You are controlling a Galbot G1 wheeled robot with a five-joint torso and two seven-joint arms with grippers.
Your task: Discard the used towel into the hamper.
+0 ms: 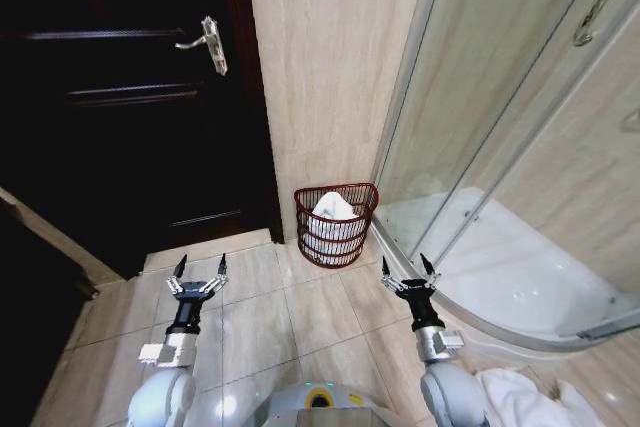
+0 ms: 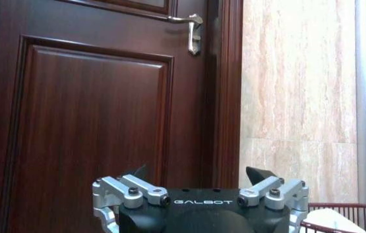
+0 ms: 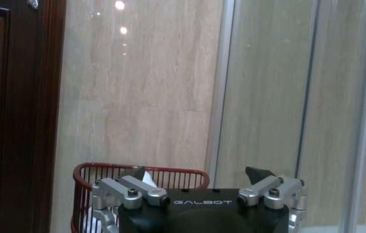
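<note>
The hamper [image 1: 336, 225], a dark red open-weave basket, stands on the tiled floor against the beige wall, between the door and the shower. A white towel [image 1: 334, 209] lies bundled inside it and rises just above the rim. Both grippers hang low over the floor, short of the hamper and apart from it: my left gripper [image 1: 200, 265] to its left, my right gripper [image 1: 408, 267] to its right. Each is open and holds nothing. The left wrist view has the left gripper [image 2: 200, 172] with the hamper's rim [image 2: 355, 208] beyond. The right gripper [image 3: 196, 173] faces the hamper [image 3: 105, 168].
A dark wooden door [image 1: 130, 117] with a metal handle [image 1: 212, 44] is at the left. The glass shower enclosure [image 1: 500, 117] and its white curved tray [image 1: 520, 282] fill the right. Another white cloth [image 1: 525, 397] lies on the floor by my right side.
</note>
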